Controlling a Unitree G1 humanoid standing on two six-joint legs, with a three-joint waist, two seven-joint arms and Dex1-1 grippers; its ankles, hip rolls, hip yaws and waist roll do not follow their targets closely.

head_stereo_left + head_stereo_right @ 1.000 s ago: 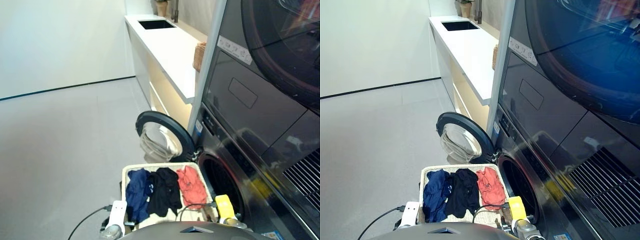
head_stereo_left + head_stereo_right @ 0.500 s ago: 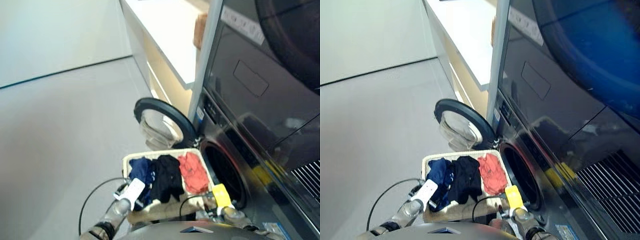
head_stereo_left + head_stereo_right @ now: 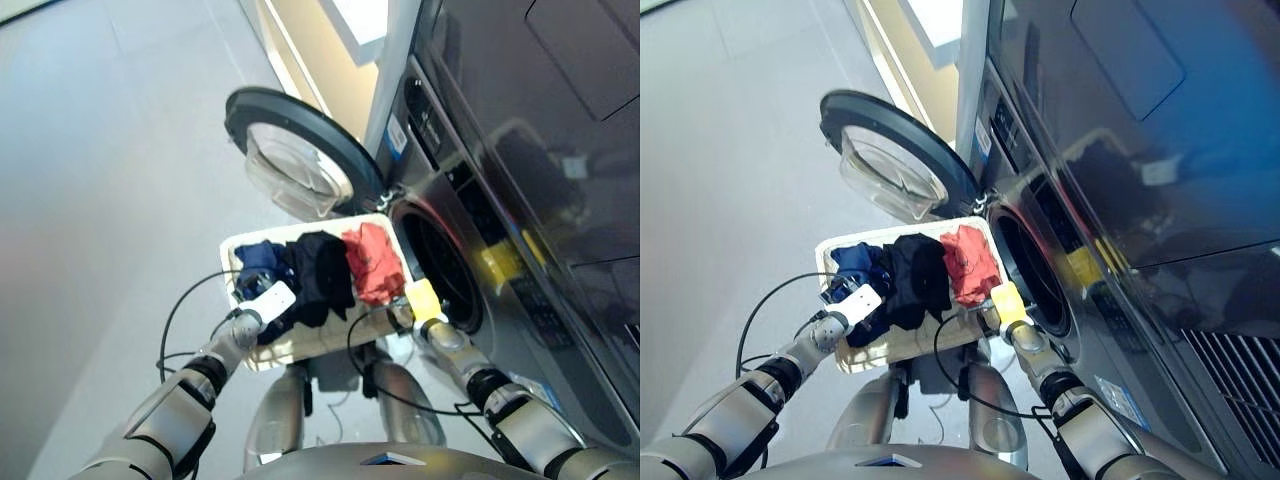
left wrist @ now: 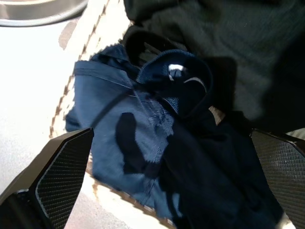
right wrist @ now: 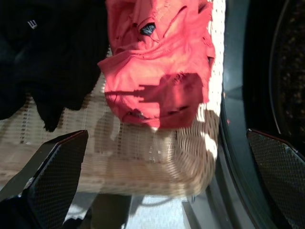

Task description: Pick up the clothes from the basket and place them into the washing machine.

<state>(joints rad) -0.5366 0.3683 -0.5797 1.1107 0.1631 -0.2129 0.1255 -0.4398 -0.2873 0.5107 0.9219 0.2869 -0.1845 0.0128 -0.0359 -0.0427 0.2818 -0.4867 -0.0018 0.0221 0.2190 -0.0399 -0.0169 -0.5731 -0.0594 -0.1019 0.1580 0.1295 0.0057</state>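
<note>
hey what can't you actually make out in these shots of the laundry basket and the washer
- Inside of the washing machine: the head views show only a dark drum mouth; whether anything lies in it is hidden.
- Navy garment: in the head views the left end effector covers part of it.
- Basket: both wrist views cut off its rim at the edges.
- Coral garment: its neck label is too small to read.

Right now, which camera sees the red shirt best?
The right wrist view: the coral red garment fills the middle, lying crumpled on the basket floor. Both eye views show it small, beside the black garment. The left wrist view misses it.
</note>
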